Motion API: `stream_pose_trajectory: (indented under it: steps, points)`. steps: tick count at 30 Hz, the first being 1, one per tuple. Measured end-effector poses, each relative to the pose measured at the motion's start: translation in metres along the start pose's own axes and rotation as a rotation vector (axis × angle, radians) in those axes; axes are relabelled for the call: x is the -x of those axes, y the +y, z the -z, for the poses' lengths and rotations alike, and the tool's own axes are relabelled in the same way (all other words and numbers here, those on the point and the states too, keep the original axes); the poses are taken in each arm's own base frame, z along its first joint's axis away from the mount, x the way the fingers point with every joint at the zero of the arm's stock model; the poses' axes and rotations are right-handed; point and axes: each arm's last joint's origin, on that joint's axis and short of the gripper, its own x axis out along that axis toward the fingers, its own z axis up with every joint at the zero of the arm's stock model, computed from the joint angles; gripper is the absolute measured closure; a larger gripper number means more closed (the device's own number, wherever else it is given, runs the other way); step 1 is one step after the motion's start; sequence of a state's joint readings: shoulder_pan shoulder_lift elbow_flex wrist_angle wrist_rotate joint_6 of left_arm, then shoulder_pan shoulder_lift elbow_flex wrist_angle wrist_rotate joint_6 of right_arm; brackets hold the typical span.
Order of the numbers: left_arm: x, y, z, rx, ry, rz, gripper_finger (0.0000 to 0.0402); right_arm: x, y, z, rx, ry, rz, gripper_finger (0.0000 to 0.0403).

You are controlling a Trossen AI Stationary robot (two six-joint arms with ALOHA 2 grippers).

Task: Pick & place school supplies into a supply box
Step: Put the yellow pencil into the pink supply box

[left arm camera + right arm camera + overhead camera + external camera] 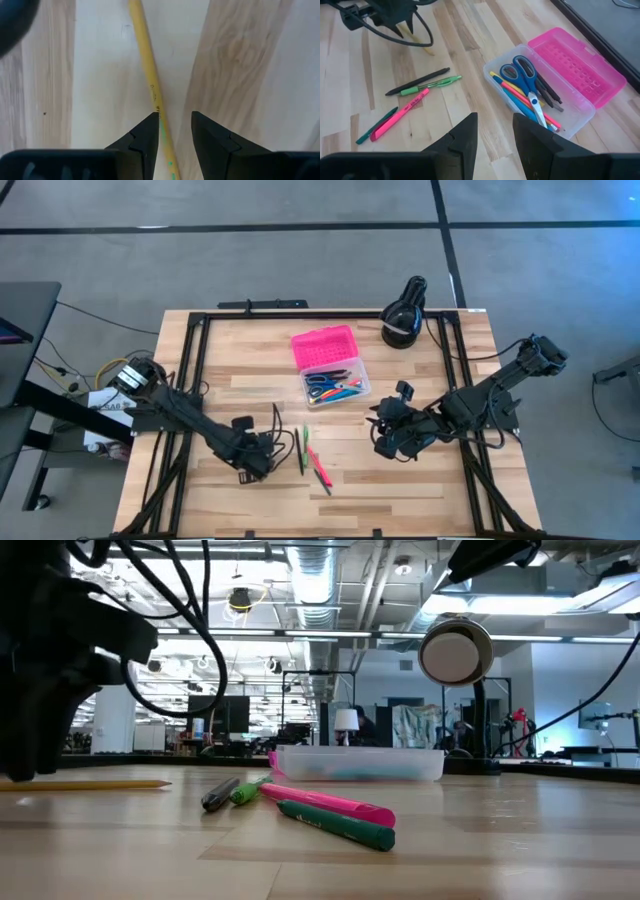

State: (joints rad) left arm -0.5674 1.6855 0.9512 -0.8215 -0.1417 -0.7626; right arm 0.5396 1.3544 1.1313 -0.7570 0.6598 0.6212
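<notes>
My left pincer [174, 131] hung low over the table [440, 490], fingers parted around a yellow pencil [148, 80], not clenched on it. My right pincer [495, 131] waited released beside the box [555, 107], whose pink lid [580, 62] lay open. Scissors [520, 72] sat inside; four pens [415, 102] lay loose between my arms.

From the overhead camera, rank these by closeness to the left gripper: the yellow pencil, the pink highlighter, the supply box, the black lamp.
1. Yellow pencil: directly under the left gripper, running between its open fingers.
2. Pink highlighter: loose on the table, just toward the centre.
3. Supply box: mid-table, lid open, scissors inside.
4. Black lamp: far edge, right side.
</notes>
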Motion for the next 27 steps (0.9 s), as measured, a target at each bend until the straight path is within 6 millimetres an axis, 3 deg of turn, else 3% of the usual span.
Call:
stream_pose_trajectory:
  steps: [11, 27]
  points:
    - [-0.012, 0.006, 0.009, 0.091, 0.013, -0.017, 0.0292, 0.001, 0.001, 0.000, -0.015, -0.003, -0.010, 0.0286]
    - [-0.026, 0.014, 0.008, 0.066, 0.027, 0.078, 0.0292, 0.001, 0.002, 0.000, -0.030, -0.002, -0.015, 0.0286]
